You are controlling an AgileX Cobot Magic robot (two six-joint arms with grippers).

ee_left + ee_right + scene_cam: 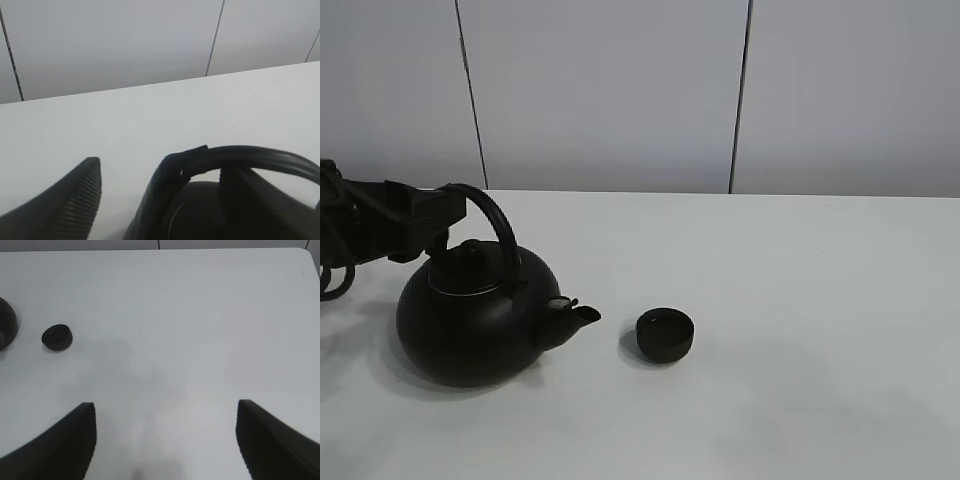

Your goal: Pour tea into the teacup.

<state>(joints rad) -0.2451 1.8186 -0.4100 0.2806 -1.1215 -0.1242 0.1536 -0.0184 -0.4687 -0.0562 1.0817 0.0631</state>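
At the far left, my left gripper point(127, 200) sits at the kettle's point(470, 320) arched handle point(495, 225). In the left wrist view my two ribbed fingers point(75, 200) stand apart; one finger lies against the handle, the other is off to the side with bare worktop point(800, 300) showing between them. So this gripper is spread, not pinching the handle, as far as I can see. The kettle stands upright on the worktop, its spout point(575, 313) pointing right toward the teacup point(665, 333).

The teacup stands on the worktop just right of the spout, apart from it, upright and untouched. I cannot tell whether there is tea in it; its inside looks dark and nothing more.

My right gripper point(165, 440) is out of the high view; its own camera shows the jaws spread wide over bare worktop, holding nothing, with the teacup well away from it.

I judge the pour as either not begun or over: the kettle rests level with no grip on it. If the cup is still dry, closing on the handle, lifting and tipping all remain.
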